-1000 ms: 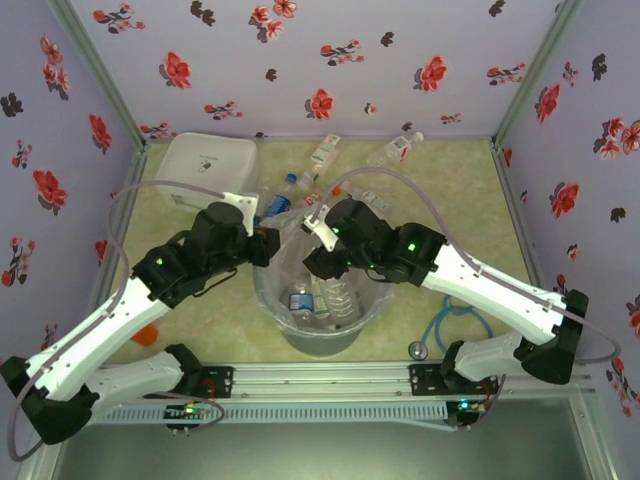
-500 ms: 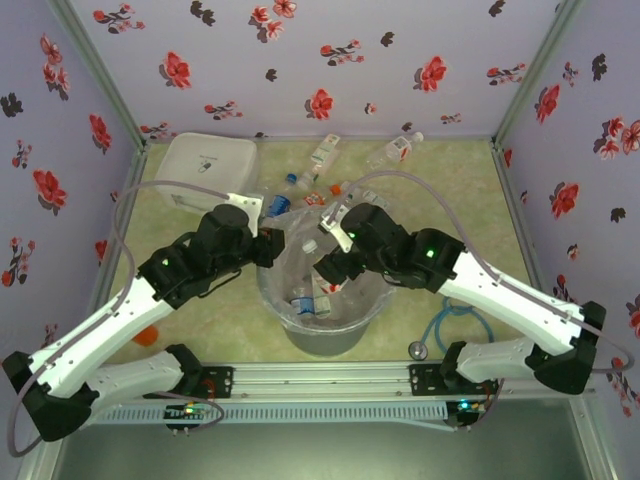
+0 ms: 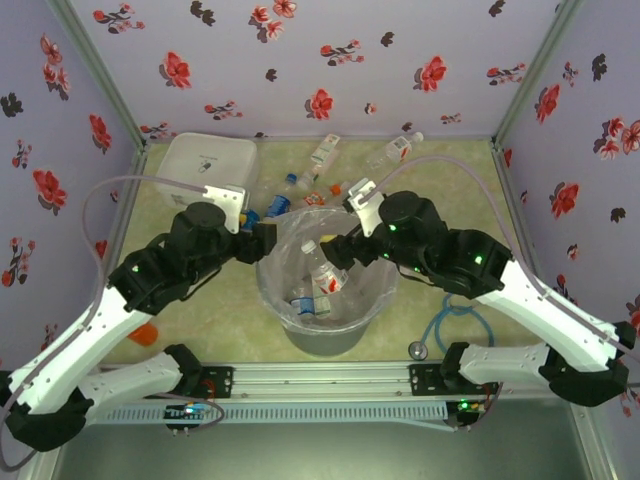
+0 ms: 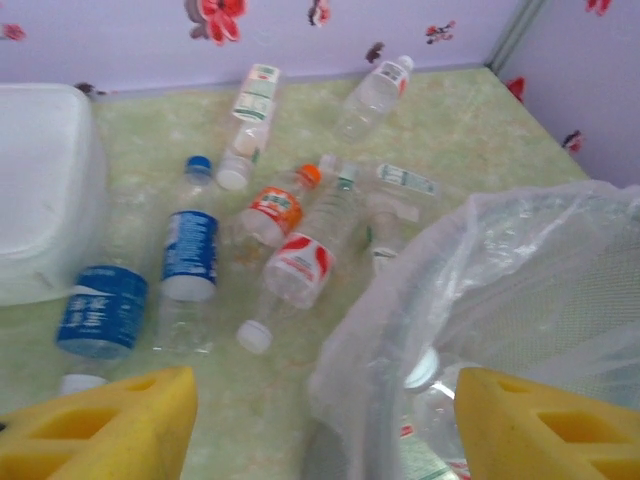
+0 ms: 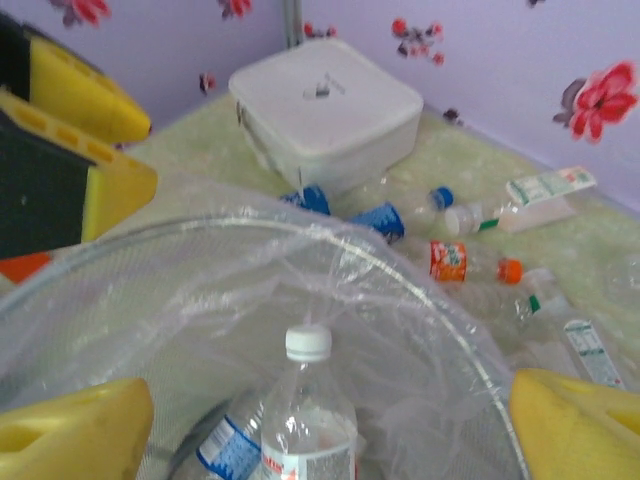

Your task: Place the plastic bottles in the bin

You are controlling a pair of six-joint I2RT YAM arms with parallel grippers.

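Bin (image 3: 330, 338), left claw (image 3: 265, 238) released at rim, right claw (image 3: 338, 252) released above, both angled downward

3 lilac walls (image 3: 400, 40) printed with red and black flowers, pale green mottled floor (image 3: 455, 185), grey metal corner posts (image 3: 527, 72)

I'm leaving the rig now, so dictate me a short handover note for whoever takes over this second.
Left gripper: fingers open, empty, at the rim of the bin.
Right gripper: fingers open, empty, above the bin.
Done: a few plastic bottles are in the bin, a white-capped bottle upright among them.
Left: several loose bottles on the table behind the bin, beside the white container; two far bottles near the back wall.
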